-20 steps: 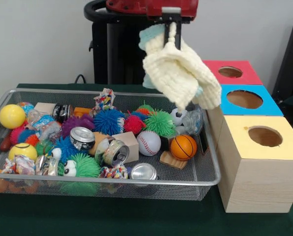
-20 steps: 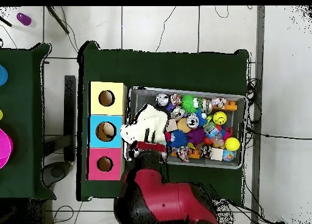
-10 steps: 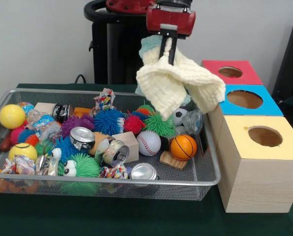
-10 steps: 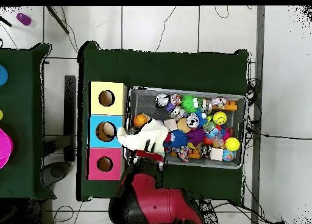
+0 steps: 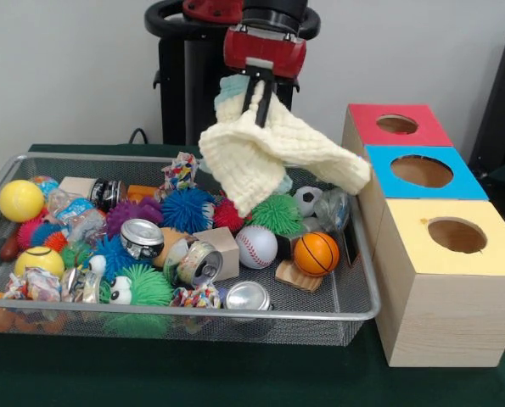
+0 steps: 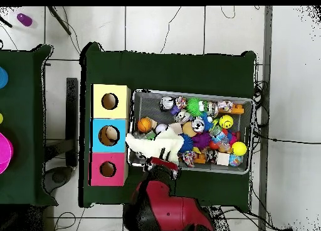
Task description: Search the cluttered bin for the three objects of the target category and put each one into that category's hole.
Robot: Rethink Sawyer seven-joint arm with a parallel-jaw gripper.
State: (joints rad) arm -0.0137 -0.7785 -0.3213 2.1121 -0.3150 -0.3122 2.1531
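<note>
My gripper (image 5: pixel 259 103) is shut on the cream knitted cloth (image 5: pixel 265 161) and holds it hanging above the far right part of the silver wire mesh bin (image 5: pixel 354 310). In the overhead view the cloth (image 6: pixel 157 142) hangs over the bin's (image 6: pixel 246 103) left end beside my gripper (image 6: pixel 164 158). The red-surround hole (image 5: pixel 396 124) sits on the far box to the right, but to the left in the overhead view (image 6: pixel 108 169). No plush animals show among the clutter.
The bin holds spiky rubber balls (image 5: pixel 187 209), cans (image 5: pixel 141 237), a baseball (image 5: pixel 256 246), a basketball (image 5: pixel 316 253), a yellow ball (image 5: pixel 20 200) and wooden blocks. Blue-surround (image 5: pixel 421 171) and yellow-surround (image 5: pixel 457 235) holes lie nearer on the boxes.
My gripper has carried the cream cloth leftward in the front view, away from the boxes and back over the bin.
</note>
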